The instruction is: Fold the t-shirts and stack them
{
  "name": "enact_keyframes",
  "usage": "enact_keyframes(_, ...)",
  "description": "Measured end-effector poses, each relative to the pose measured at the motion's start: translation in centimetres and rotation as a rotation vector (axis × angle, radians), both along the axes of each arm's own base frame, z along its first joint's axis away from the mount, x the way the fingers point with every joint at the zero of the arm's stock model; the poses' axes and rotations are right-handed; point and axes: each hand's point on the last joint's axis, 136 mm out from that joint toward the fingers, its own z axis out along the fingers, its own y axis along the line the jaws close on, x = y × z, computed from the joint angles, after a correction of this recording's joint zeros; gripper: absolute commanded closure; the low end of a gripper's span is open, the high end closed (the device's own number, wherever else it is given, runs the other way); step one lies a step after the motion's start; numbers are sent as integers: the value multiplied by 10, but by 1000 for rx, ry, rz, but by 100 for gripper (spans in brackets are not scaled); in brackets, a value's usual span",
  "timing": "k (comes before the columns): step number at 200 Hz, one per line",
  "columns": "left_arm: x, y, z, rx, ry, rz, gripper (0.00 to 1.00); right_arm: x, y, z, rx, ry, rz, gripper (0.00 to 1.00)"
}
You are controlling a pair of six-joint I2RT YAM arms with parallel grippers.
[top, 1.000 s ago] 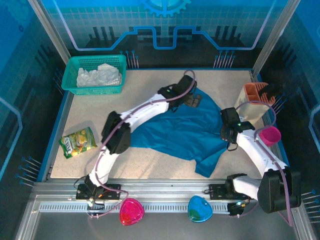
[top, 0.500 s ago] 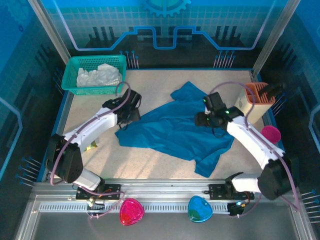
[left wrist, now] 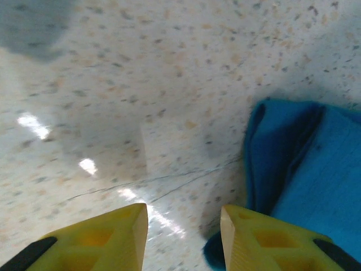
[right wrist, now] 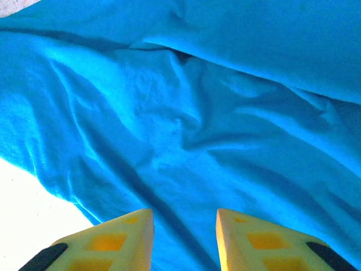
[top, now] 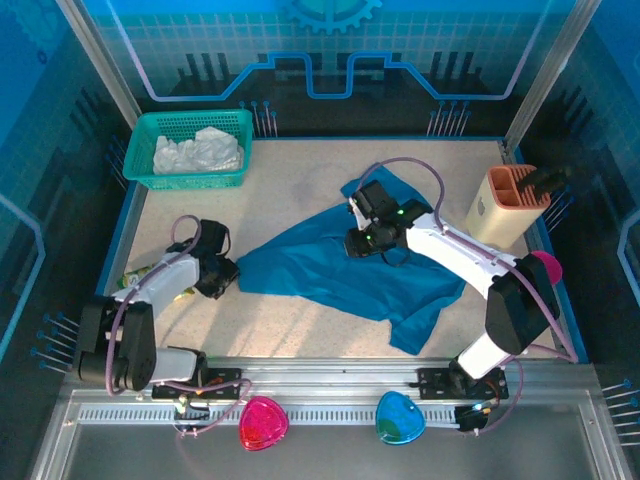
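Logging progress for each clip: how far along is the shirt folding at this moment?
Done: nothing folded or stacked. The teal shirt lies rumpled and spread on the table; the white shirt sits bunched in the green basket. In hand: the left gripper is open at the teal shirt's left edge, the right gripper open over its middle. Left: flatten and fold both shirts, then stack them.
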Motion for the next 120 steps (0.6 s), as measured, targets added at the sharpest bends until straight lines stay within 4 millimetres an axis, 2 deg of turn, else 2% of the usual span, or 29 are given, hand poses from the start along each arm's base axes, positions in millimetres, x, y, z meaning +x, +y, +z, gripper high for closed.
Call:
enact_keyframes(39,19,-7,-11,-44,-35,22,66,-6,-4,-7,-6,13,-4,65)
enact_keyframes(81,25,-2,-6,-38,-69,46,66,-11,-8,-11,-11,22,-7,66)
enact_keyframes(120,28,6,7,-23,-113,68,64,-11,-8,-12,-11,24,-8,66)
